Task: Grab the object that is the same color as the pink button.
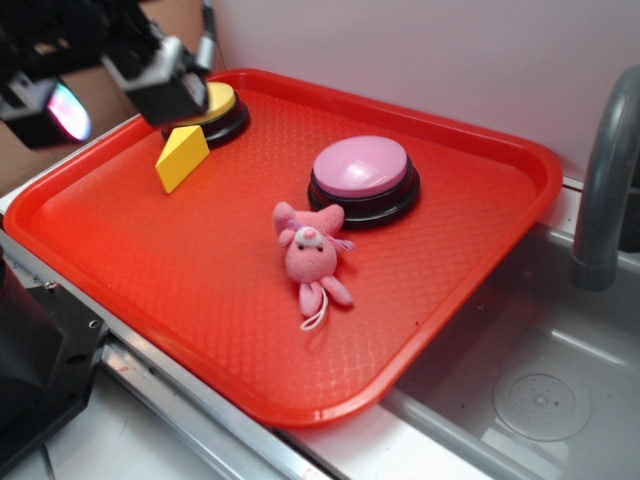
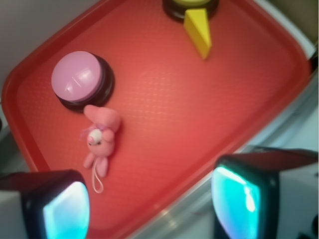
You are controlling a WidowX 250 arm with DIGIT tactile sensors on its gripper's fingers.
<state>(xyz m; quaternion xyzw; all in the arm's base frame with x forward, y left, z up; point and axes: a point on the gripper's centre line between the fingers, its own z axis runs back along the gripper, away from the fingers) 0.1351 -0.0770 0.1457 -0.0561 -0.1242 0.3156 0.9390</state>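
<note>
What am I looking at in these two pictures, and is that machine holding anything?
It is a small robot arm with a two-fingered gripper. One picture is taken from the side, showing the arm at the upper left. The other comes from a camera on the arm's wrist, looking down past its two fingers, the dark blocks with glowing pads.

Below is a red tray next to a sink. On it sit a pink button, a pink plush toy lying just in front of it, a yellow-topped button and a yellow wedge block.

The fingers stand apart with nothing between them, so nothing is held. The arm hovers above the tray, well away from the plush toy, which is the thing it should grab.
</note>
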